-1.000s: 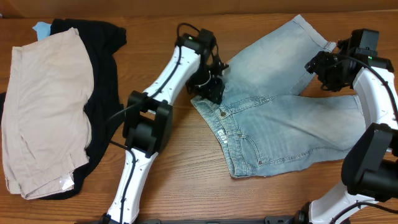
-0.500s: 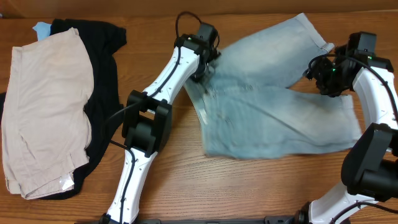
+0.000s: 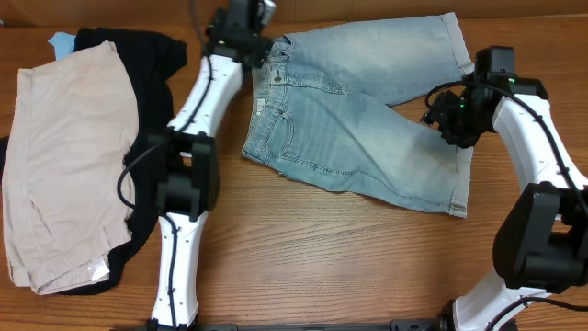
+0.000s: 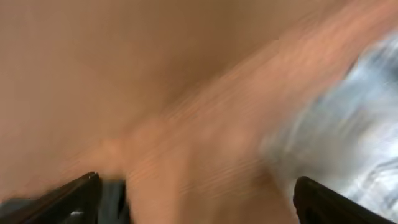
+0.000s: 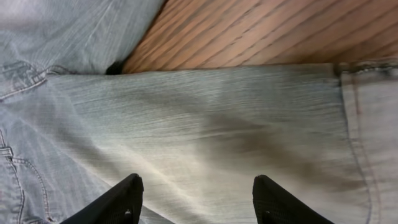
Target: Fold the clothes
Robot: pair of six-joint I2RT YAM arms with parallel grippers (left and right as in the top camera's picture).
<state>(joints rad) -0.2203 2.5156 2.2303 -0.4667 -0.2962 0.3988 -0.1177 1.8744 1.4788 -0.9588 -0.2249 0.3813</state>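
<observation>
Overhead: denim shorts (image 3: pixel 358 110) dragged leftward, spread flat; left jaws released, wide.

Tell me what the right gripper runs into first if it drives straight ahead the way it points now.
The denim shorts. The right gripper points down at one leg's pale fabric, jaws apart, with nothing in the way. How far above the cloth it hangs is unclear.

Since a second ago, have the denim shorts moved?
Yes. The denim shorts went up-frame and left: their waistband now lies nearer the black garment, which stayed put.
</observation>
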